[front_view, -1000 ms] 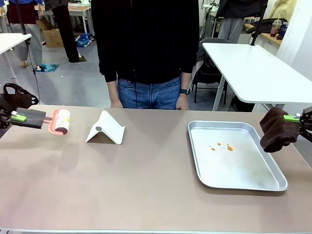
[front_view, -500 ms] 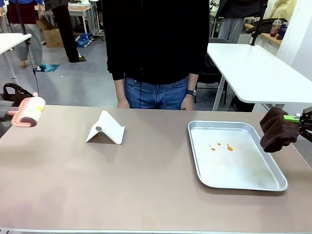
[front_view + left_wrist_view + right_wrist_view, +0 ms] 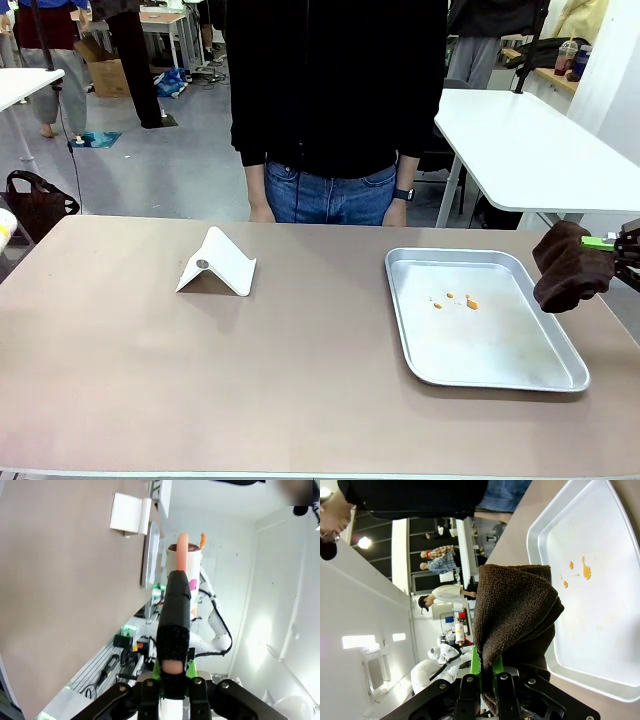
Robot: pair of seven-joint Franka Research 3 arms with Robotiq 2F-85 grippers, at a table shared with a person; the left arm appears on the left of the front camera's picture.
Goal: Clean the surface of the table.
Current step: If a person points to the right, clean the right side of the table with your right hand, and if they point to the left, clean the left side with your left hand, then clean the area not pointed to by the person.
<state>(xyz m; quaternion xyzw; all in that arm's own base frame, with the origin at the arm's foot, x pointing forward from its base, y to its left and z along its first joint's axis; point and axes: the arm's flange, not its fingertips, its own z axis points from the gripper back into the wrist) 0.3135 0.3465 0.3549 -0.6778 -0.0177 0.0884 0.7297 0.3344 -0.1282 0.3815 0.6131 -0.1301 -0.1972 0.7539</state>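
Right wrist view: right gripper [image 3: 487, 672] is pinching folded brown terry cloth [image 3: 515, 605] beside metal tray [image 3: 536, 540]; left gripper [image 3: 170, 677] is clamping roller [image 3: 196, 567] by padded handle.

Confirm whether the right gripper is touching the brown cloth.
Touching. The right wrist view shows the right gripper shut on the brown cloth, its folds pinched between the green pads.

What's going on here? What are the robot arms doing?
Both robot arms hold cleaning tools. The right gripper pinches a brown cloth at the right end of the table, beside a metal tray with orange spots in it. The left gripper grips a roller by its handle, in the air off the table's left end. A folded white stand sits on the table, and a person stands at the far side.
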